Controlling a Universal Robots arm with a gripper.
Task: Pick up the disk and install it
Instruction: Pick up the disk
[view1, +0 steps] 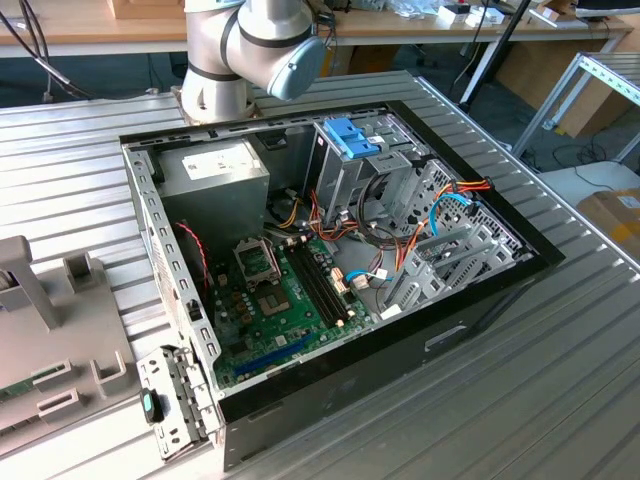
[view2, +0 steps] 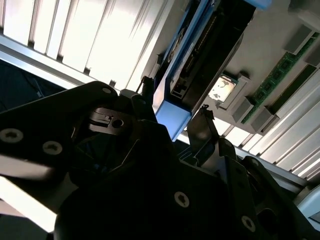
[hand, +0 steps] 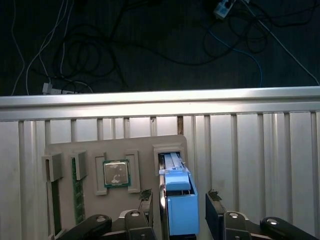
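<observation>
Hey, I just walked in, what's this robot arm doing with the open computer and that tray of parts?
The arm has its gripper at the grey parts tray, not at the computer. In both wrist views the gripper is open, with one finger on each side of the disk. The disk stands on edge in a tray slot in its blue carrier and has not been lifted out. The open computer case lies on the table with no disk installed yet.

Smooth blue plastic on the disk (hand: 180, 212), ribbed bare metal table (hand: 260, 150), matt grey plastic tray (hand: 95, 150).
</observation>
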